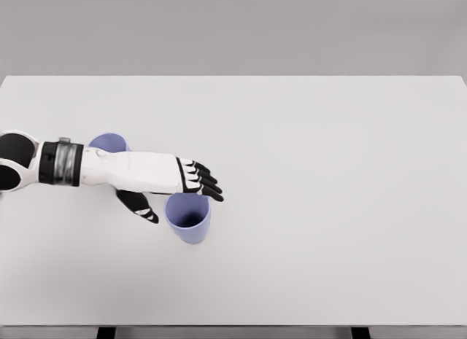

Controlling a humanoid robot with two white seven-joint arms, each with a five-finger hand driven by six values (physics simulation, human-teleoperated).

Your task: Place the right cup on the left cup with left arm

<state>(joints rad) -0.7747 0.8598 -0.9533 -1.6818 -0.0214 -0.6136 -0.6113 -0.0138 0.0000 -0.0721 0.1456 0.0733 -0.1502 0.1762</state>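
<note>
Matt, smooth finishes throughout.
Plain white surface (pixel 328 208), matt and unmarked; two lavender cups (pixel 188 219) (pixel 108 142) of smooth, plastic-looking make; left hand (pixel 171 186) in smooth white shell with black fingers (pixel 208 184), dull grey metallic band at wrist.

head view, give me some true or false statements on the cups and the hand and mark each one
1. Two lavender cups stand on the white table. True: the right cup is in full view and the left cup is partly hidden behind the forearm.
2. The right cup is already stacked on the left cup. False: both stand apart on the table.
3. The left hand is open, fingers and thumb spread near the right cup's rim. True.
4. The left hand has lifted the right cup. False: the cup stands upright on the table, not grasped.
5. The right arm reaches over the table. False: no right arm is in view.
</note>
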